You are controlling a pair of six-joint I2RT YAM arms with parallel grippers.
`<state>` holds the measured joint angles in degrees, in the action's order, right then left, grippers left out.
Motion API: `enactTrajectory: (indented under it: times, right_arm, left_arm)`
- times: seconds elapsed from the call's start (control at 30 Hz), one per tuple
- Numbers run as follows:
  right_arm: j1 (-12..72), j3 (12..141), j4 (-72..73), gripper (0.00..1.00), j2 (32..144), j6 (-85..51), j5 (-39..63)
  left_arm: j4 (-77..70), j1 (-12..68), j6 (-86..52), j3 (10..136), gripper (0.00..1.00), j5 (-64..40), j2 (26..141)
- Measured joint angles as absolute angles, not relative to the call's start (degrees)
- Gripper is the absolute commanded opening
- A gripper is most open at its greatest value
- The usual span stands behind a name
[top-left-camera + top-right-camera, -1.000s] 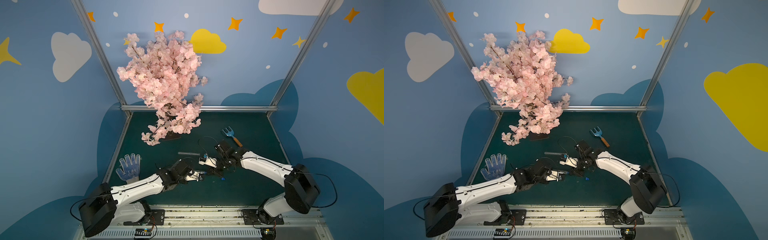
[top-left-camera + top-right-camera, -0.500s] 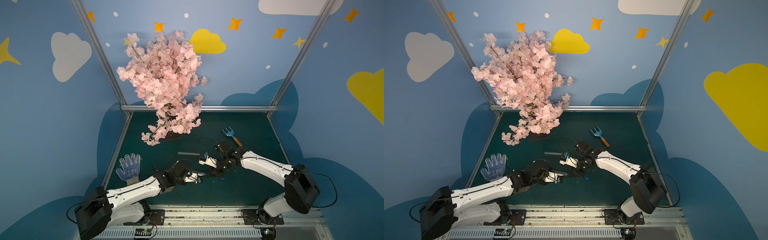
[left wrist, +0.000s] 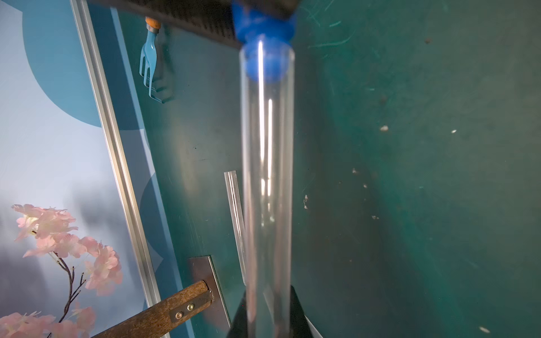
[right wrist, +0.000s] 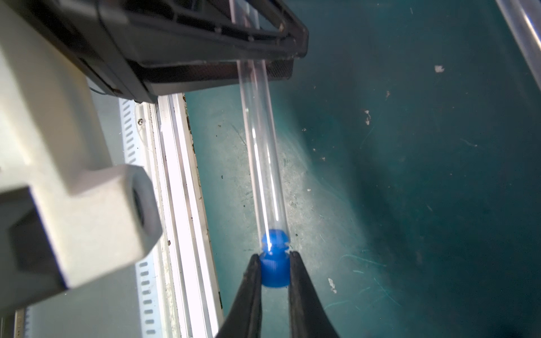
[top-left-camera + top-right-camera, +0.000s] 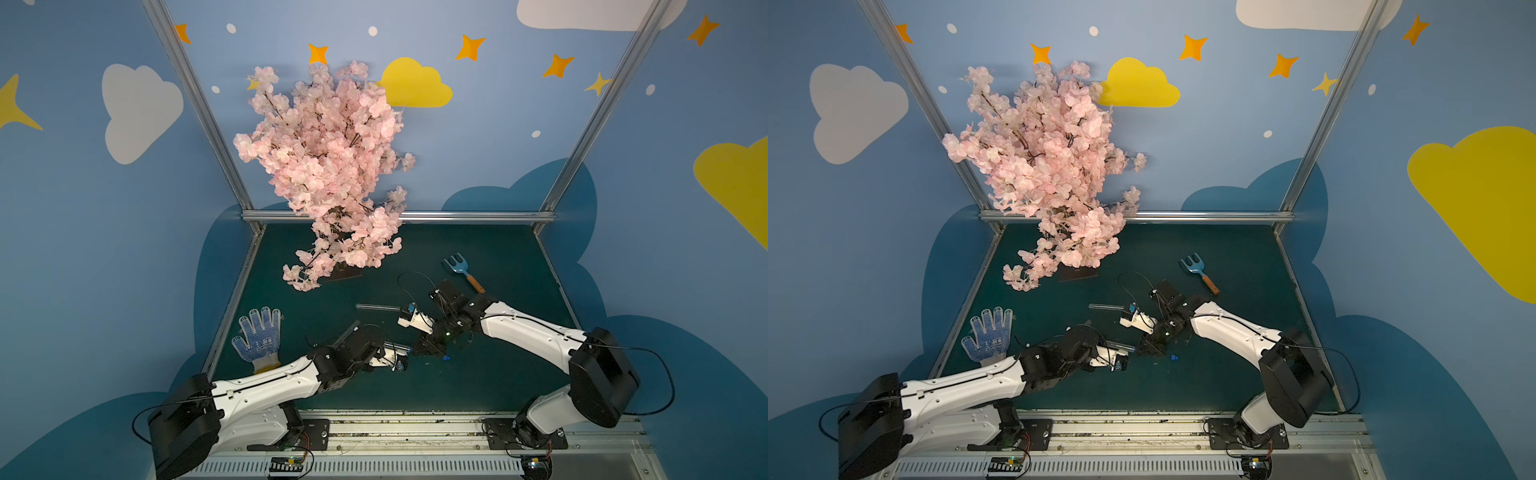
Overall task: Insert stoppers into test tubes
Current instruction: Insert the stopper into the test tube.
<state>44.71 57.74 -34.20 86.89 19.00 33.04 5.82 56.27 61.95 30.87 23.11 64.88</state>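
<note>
My left gripper (image 3: 268, 295) is shut on a clear test tube (image 3: 268, 175), holding it near its rounded end. A bright blue stopper (image 4: 274, 269) is clamped by its cap in my right gripper (image 4: 274, 257), and its plug end sits inside the tube's (image 4: 262, 164) mouth. In both top views the two grippers meet low over the mat at the front centre, left gripper (image 5: 395, 353) facing right gripper (image 5: 419, 351). A loose stopper (image 5: 445, 357) (image 5: 1174, 356) lies on the mat just right of them. Another test tube (image 5: 376, 307) (image 5: 1106, 307) lies flat behind them.
A blue toy rake (image 5: 461, 272) with an orange handle lies at the back right. A pink blossom tree (image 5: 328, 166) on a dark base stands at the back left. A blue-dotted glove (image 5: 259, 336) lies over the mat's left edge. Metal rails border the green mat (image 5: 498, 374).
The left arm has shifted slightly. The right gripper remains at the tube's mouth, and neither grip has changed.
</note>
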Motion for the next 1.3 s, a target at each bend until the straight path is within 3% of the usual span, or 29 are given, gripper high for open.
enactTrajectory:
  times: [1.3]
  right_arm:
    - [47.4, 59.8, -36.4, 0.00, 85.6, 20.4, 32.6]
  left_arm:
    - [17.5, 55.4, 49.0, 34.6, 0.02, 15.1, 62.8]
